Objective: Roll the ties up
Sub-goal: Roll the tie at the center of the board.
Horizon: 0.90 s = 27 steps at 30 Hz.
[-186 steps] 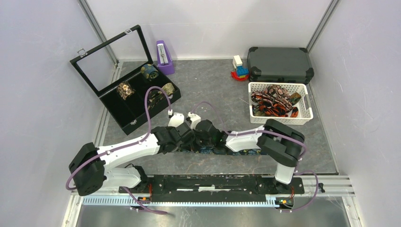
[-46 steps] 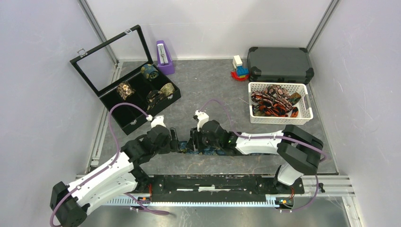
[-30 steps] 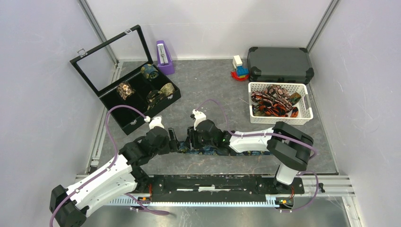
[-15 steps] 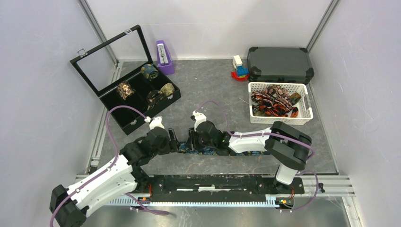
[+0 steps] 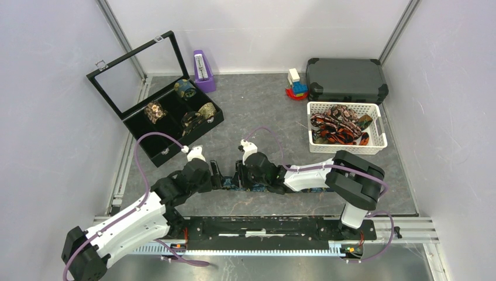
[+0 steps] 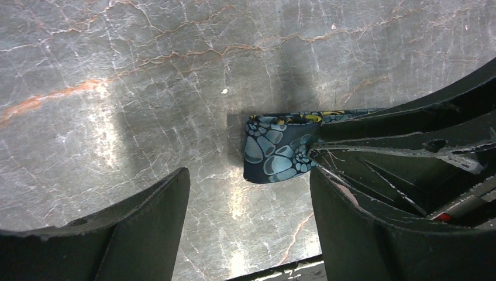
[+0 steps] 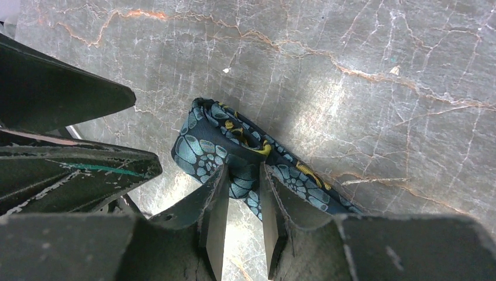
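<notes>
Change: compared with six seconds back, the right gripper (image 7: pixel 243 170) and the left gripper (image 6: pixel 248 175) are both still sitting in about the same place along the navy tie (image 7: pixel 202 152), at its very end. The left arm is reaching in from a lower, more folded stance. Over the last half second almost nothing is shifting.
Navy tie: lying flat on the counter (image 7: pixel 362 76) between the two arm tips, with its end doubling over into a first small turn. The rest is trailing off to the right beneath the right arm.
Risk, fold: the turn is looking loose and a little skewed. If the pinch is letting go before anything else is pressing the fabric, it is likely springing flat again.
Risk, roll: turning off the strip's own line is probably giving a cone instead of a neat coil.
Risk, crowding: the two tips are working very near each other, so a hasty close-in is risking a knock.
Right gripper: clenching on the doubled end, fingers nearly together, with fabric bunching between them.
Left gripper: standing wide apart, holding nothing, straddling the fold. Whether one finger is brushing the fabric I cannot tell.
Further out: coils (image 5: pixel 155 110) are sitting in the black case (image 5: pixel 153 140) at far left, and loose ties (image 5: pixel 336 126) are waiting in the white basket (image 5: pixel 345 148) at right.
</notes>
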Motion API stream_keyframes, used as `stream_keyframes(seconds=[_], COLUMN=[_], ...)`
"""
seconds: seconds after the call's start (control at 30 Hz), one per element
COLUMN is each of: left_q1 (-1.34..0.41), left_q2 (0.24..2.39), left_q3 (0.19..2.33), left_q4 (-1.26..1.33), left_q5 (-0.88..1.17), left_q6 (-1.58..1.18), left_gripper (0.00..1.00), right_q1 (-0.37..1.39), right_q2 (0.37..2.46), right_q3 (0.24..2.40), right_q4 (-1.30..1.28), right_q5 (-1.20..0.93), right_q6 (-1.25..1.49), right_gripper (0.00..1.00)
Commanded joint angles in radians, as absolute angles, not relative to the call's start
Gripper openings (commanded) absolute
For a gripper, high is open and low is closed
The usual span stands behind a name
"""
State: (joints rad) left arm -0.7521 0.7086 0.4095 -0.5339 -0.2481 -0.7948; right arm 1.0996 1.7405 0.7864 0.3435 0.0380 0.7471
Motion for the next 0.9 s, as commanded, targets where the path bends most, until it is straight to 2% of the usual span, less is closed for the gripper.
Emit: stream_keyframes(seconds=[0.0, 0.37, 0.87], left_q1=[-0.746, -0.742, -0.716], left_q2=[0.695, 0.675, 0.681], left_q3=[0.393, 0.336, 0.223], left_q4=[-0.467, -0.361, -0.163], left_q5=[-0.222, -0.176, -0.131], left_q6=[-0.796, -0.776, -0.756], left_gripper=[0.81, 0.81, 0.72], right_q1=[1.106, 1.106, 1.095], right_q2=[1.762, 1.779, 1.784], right_q3=[0.766, 0.737, 0.723], right_q4=[0.383, 0.422, 0.434], right_q5=[0.054, 0.039, 0.040], right_q6=[0.752, 0.771, 0.768], right_gripper=[0.32, 0.32, 0.32])
